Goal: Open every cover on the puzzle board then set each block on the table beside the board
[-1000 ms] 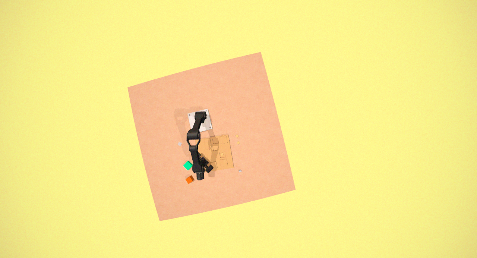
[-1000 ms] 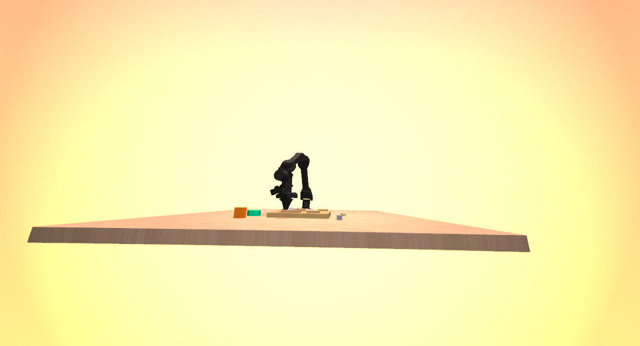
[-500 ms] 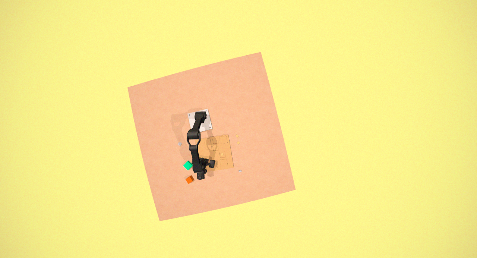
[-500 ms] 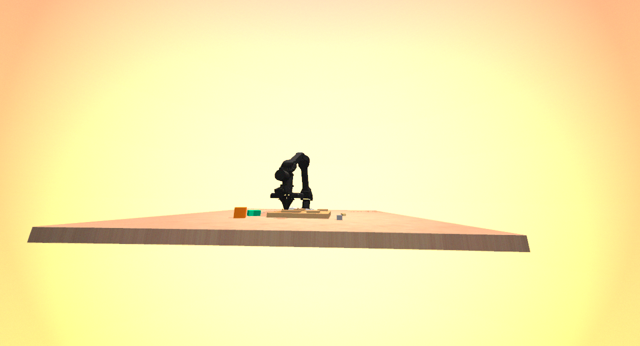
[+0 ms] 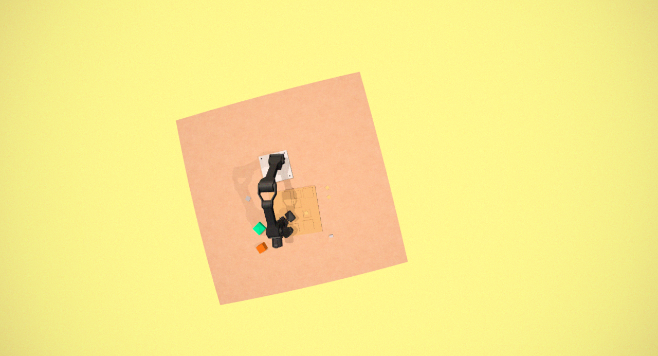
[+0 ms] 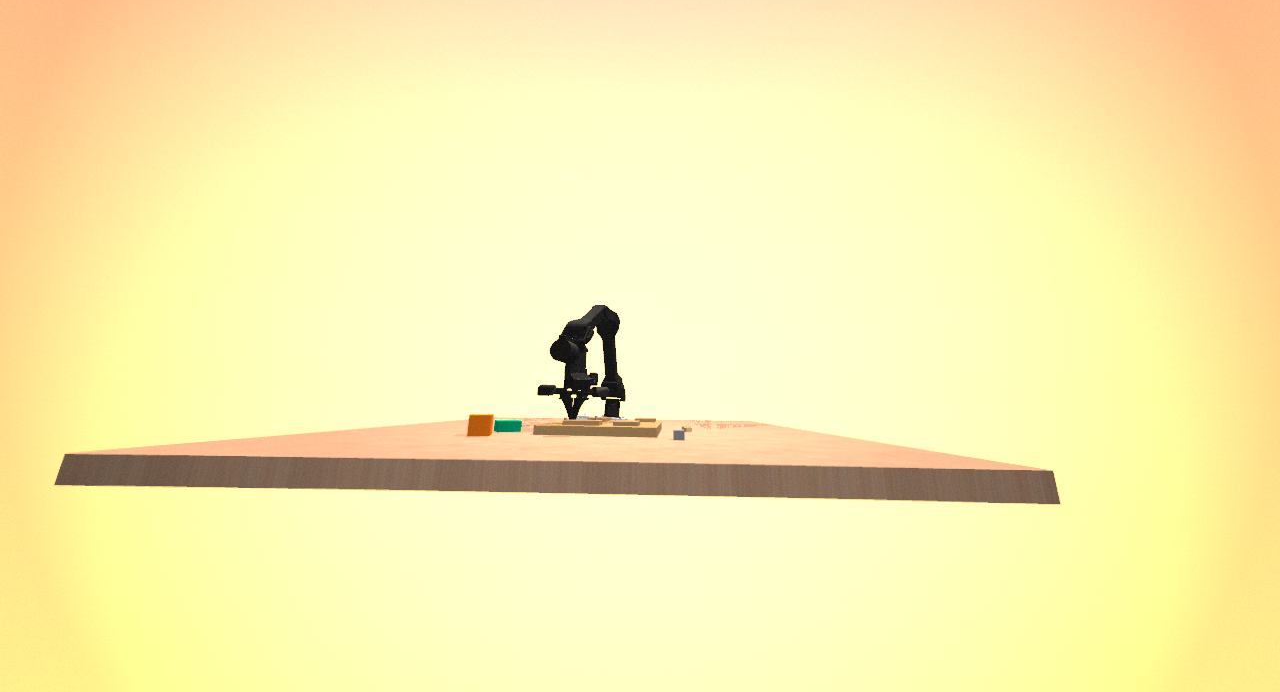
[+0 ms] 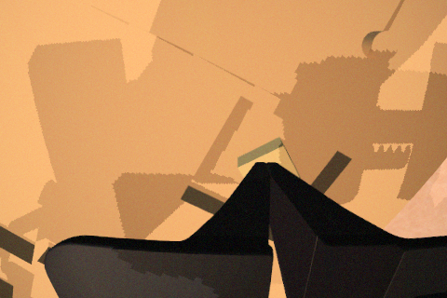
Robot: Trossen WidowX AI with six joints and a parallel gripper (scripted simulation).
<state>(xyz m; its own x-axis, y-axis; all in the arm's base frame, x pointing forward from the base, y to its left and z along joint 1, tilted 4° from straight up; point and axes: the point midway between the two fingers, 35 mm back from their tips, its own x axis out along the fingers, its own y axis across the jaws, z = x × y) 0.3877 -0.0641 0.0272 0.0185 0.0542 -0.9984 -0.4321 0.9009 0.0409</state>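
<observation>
The tan puzzle board lies under the arm, with raised panels and dark slots. My gripper is shut and empty, pointing down low over the board; the arm hides its tips in the top view. In the wrist view its tips overlap a small pale yellow piece; contact cannot be told. A green block and an orange block rest on the table left of the board. The arm and its shadows hide the board's left part, so not every cover's state shows.
A small grey block lies left of the board and another to its right. Two tiny yellow pieces lie off its right edge. The white base plate is behind the board.
</observation>
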